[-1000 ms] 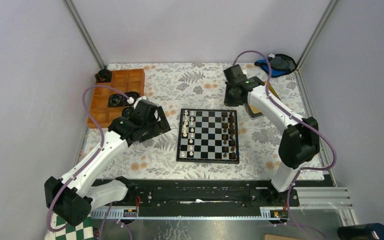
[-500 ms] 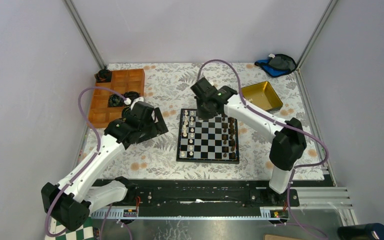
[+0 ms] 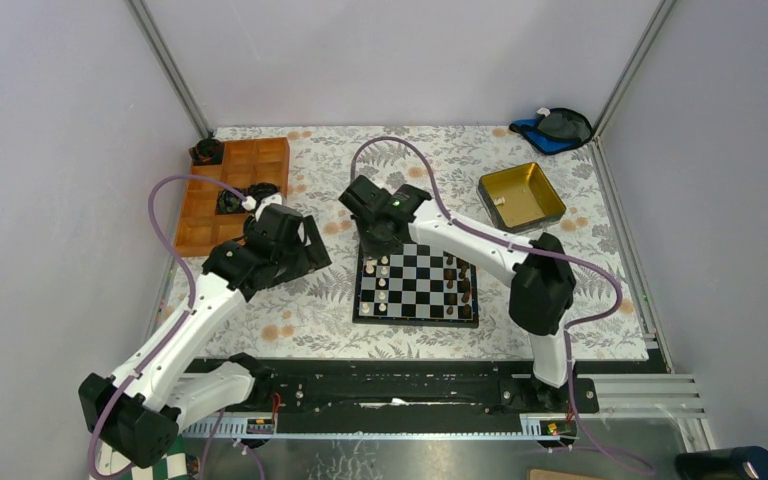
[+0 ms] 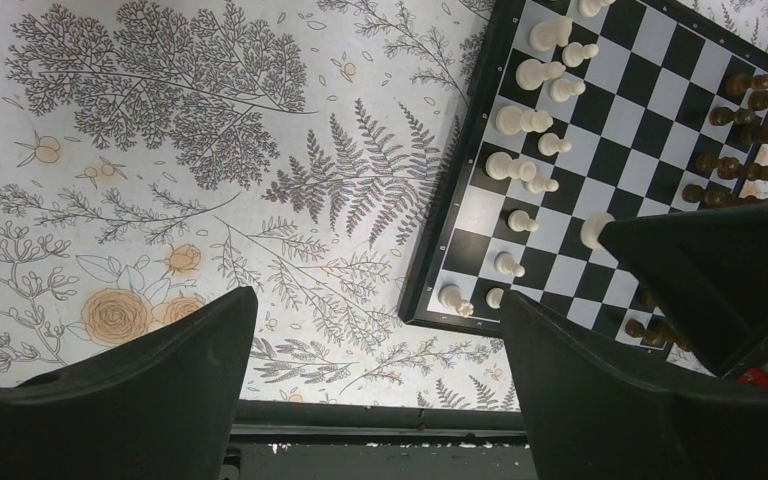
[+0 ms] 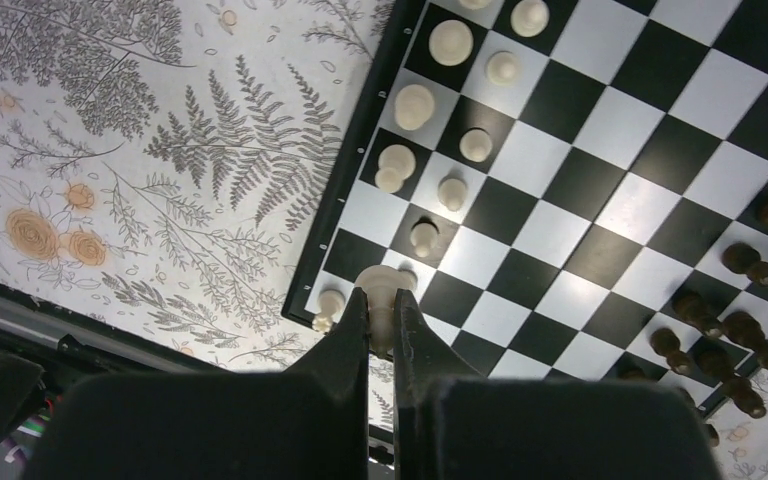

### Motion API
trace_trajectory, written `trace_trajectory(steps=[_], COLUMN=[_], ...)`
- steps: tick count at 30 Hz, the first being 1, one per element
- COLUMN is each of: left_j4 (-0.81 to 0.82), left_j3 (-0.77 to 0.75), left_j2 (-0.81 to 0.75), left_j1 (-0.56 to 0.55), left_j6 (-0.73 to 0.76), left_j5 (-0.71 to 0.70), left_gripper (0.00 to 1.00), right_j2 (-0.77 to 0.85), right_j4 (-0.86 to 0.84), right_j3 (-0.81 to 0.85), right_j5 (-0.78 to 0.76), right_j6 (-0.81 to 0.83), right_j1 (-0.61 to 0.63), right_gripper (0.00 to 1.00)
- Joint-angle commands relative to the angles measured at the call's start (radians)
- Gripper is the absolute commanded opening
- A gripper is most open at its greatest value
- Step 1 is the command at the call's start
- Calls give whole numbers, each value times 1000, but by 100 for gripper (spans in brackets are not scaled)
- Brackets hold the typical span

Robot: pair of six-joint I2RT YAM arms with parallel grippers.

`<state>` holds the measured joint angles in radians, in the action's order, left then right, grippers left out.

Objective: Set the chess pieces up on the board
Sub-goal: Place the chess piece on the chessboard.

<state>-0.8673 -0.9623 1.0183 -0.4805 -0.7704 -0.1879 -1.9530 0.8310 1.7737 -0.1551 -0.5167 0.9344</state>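
**A:** From above, how far along is it?

**B:** Close to done, I'd say. The white pieces [image 3: 384, 280] stand in two lines down the left side of the board [image 3: 416, 320], and the dark pieces [image 3: 458, 285] line the right side. The right hand [image 3: 373, 238] hangs over the far left corner. The left hand [image 3: 298, 252] hovers off the board, over the tabletop [image 3: 290, 310].

**A:** Any room around it?

**B:** Plenty. The gold tin [image 3: 520, 195] and the orange tray [image 3: 230, 190] sit well apart from the board (though the right arm itself lies across the board's far edge).

**A:** And the left wrist view?

**B:** The left hand's fingers [image 4: 150, 400] stand wide apart with nothing between them. They are above bare flowered cloth just beside the board's rim. The outer white line shows two bare squares near the corner.

**A:** The right wrist view?

**B:** The right hand is clamped on one white piece [image 5: 378, 285], held above that same corner. I judge it belongs in one of the gaps. The neighbouring pieces stand close, so there is little room to come down.
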Motion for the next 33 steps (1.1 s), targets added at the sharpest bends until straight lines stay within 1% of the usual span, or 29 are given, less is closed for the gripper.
trace_trajectory(steps=[1, 13, 28, 33], left_j4=[-10, -10, -12, -11], left_j3=[11, 23, 38, 43], left_j2=[-18, -28, -36, -37], left_j1=[12, 29, 57, 66], left_j6=[30, 59, 83, 89], left_j5=[-29, -27, -13, -9], left_gripper=[99, 99, 99, 99], right_j2=[-33, -86, -119, -125], right_j4=[36, 41, 41, 53], right_j3=[80, 92, 107, 140], right_j5=[12, -5, -4, -24], right_j6=[7, 11, 4, 9], right_j1=[33, 82, 97, 98], right_gripper=[0, 0, 0, 0])
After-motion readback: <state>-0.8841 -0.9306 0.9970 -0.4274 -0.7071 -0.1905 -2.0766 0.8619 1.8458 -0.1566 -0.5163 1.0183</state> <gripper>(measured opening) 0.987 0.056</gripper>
